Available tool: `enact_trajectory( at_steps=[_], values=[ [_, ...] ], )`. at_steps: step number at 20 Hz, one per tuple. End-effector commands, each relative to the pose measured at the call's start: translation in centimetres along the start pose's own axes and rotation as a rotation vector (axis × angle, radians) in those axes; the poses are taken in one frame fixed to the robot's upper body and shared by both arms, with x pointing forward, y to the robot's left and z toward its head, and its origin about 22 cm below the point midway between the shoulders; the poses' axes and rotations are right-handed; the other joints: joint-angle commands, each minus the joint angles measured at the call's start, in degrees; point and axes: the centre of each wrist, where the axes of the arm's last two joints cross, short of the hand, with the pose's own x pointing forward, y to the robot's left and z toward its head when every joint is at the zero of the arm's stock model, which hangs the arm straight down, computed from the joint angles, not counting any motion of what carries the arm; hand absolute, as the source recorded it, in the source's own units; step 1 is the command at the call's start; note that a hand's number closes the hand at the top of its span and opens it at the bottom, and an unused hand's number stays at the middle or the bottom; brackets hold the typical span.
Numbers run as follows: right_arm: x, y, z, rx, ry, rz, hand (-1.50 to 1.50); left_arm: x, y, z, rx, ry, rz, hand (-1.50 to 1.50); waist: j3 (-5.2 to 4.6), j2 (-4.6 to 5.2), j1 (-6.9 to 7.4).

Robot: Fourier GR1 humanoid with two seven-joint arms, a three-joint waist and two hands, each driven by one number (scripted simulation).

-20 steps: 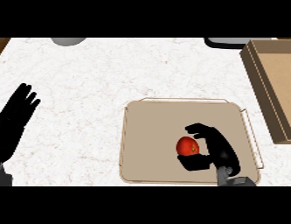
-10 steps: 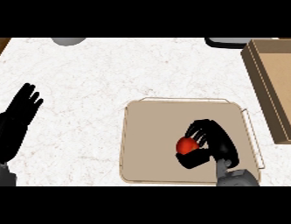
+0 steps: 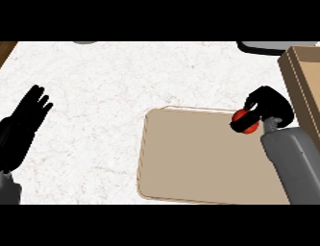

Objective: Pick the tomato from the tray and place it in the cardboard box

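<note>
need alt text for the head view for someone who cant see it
The robot's right hand is curled round a red tomato, holding it above the far right corner of a beige tray, close to the cardboard box at the right edge. The left hand rests open, fingers up, at the left of the white marble counter.

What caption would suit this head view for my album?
Right hand carries the tomato from the tray toward the cardboard box.
</note>
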Motion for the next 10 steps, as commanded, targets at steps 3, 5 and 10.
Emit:
enact_trajectory(
  at_steps=[3,5,10],
  values=[
    [3.5,-5.4,-3.8,-0.182,0.082,0.118,1.5,1.2,0.3,-0.2,-0.028,0.0,0.018,0.0,0.08,0.01,1.02],
    [4.6,-6.6,-4.1,-0.241,0.053,0.126,1.5,-0.7,1.3,0.1,0.002,-0.005,0.003,0.0,0.02,-0.14,0.02],
    [9.6,-10.3,-2.3,-0.401,-0.052,0.13,1.5,0.2,-0.2,-0.2,0.014,0.004,0.011,0.0,0.02,-0.5,-0.97]
  ],
)
